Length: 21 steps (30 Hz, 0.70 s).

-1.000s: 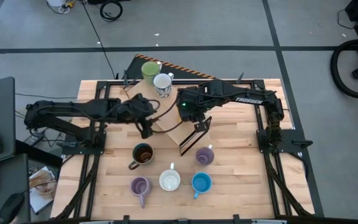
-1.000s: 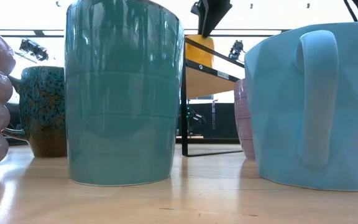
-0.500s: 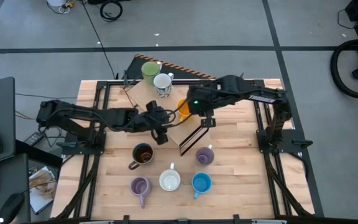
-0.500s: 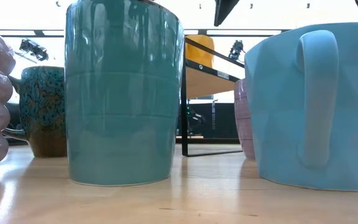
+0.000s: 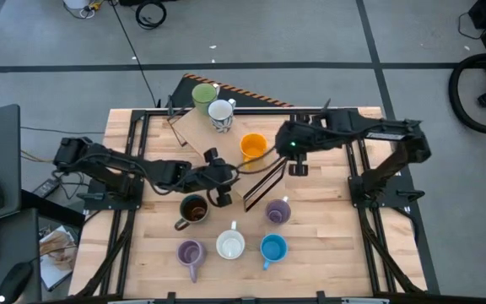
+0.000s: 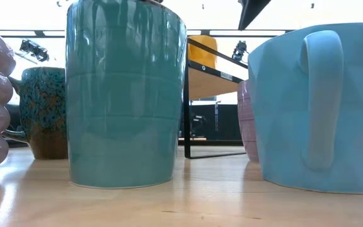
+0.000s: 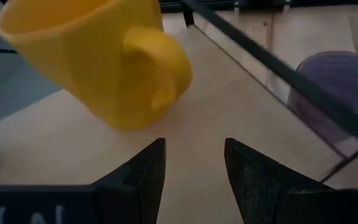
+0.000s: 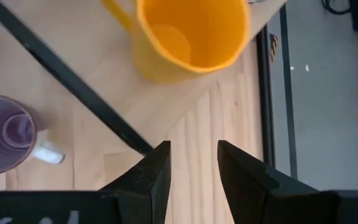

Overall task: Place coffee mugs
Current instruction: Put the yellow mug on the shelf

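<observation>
- Three mugs, by our count, stand on the raised wooden shelf [image 5: 194,127]: green mug [image 5: 203,94], patterned white mug [image 5: 221,114], orange mug [image 5: 252,147].
- Five wait near us on the table [image 5: 327,245]: dark brown mug [image 5: 194,209], two lavender mugs [image 5: 190,252], teal-green mug [image 5: 230,246], blue mug [image 5: 273,248].
- Both the left gripper [image 5: 218,192] and the right gripper [image 5: 297,167] are parted and empty, flanking the shelf's near edge.

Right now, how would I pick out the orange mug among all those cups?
Find the raised wooden shelf with black metal legs at the middle of the table. Three mugs stand on it; the orange mug is the one nearest the right arm's end effector. It is the only orange one.
</observation>
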### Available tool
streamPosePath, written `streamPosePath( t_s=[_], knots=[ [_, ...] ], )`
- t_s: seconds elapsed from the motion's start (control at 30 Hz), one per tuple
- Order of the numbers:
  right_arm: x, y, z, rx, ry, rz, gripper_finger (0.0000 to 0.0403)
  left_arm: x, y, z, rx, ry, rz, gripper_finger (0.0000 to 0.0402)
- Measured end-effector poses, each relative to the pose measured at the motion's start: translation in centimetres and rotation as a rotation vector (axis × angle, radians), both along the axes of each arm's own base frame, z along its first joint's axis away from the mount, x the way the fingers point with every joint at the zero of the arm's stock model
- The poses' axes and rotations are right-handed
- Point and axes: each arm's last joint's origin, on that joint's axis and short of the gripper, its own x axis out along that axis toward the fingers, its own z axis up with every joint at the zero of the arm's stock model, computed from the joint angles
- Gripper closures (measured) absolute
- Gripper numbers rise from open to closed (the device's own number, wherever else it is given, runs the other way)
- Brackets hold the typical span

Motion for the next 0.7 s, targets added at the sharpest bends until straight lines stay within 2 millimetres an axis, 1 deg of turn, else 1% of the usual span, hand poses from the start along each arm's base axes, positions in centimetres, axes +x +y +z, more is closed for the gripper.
streamPosePath(
  t_s=[0.17,0.3,0.53,0.7],
  knots=[
    [-1.2,0.4,-1.8,0.001,-0.055,0.018,0.0265,-0.3,0.0,-0.7,-0.026,-0.115,-0.041,0.023],
    [-1.8,0.5,-3.0,0.024,-0.084,0.026,0.0265,-0.3,0.3,-1.1,-0.018,-0.164,-0.041,0.023],
    [-2.5,0.6,-4.3,0.035,-0.104,0.037,0.0265,-0.6,2.0,-2.1,-0.056,-0.257,-0.025,0.023],
    [-2.4,0.7,-4.9,0.047,-0.111,0.051,0.0265,-0.5,3.0,-2.3,-0.13,-0.324,-0.089,0.023]
  ],
)
